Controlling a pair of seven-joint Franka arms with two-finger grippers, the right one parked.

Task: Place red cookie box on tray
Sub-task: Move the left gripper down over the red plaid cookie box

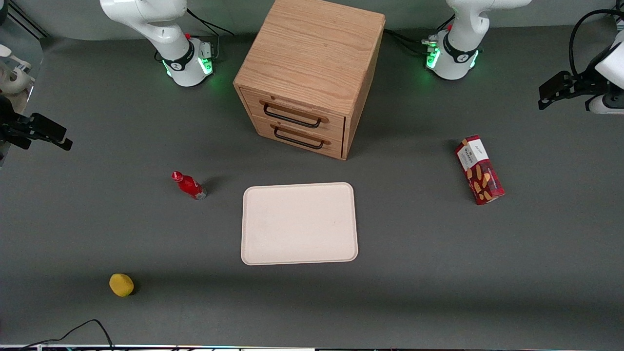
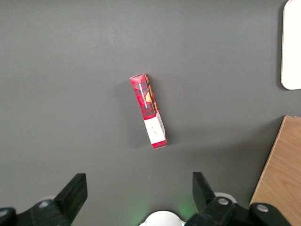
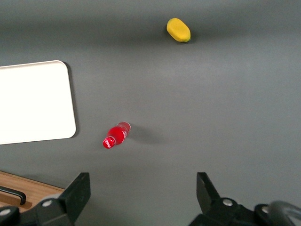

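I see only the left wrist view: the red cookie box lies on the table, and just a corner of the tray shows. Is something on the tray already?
Observer: No. In the front view nothing lies on the tray; it sits in front of the wooden drawer cabinet.
Operator: Where is the pincer relative to the box?
Observer: The open pincer hangs farther from the front camera than the red cookie box, more toward the working arm's end of the table, and does not touch it.
Operator: Are there other things on the table?
Observer: Yes, a small red bottle and a yellow object, both toward the parked arm's end from the tray.
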